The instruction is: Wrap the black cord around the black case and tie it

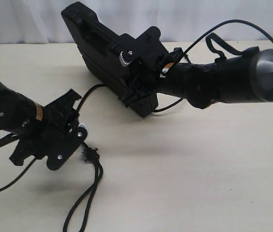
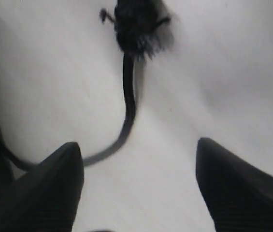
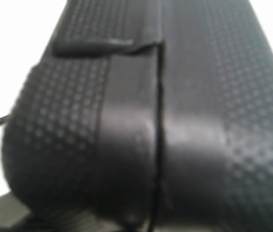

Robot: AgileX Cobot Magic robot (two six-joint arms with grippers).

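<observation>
My left pincer is spread wide over the table, with the cord and its frayed knot lying just ahead. My right pincer pinches the case, which is tilted up on its edge.

**Exterior view:** I look down at a slant across the surface, with a curtain closing the far side.

**Left wrist view:** I look from close above, between the tips of the left gripper, onto the black cord. Its frayed knot also shows in the exterior view.

**Right wrist view:** my lens sits almost against the black case, which is blurred here. The exterior view shows the case too.
</observation>
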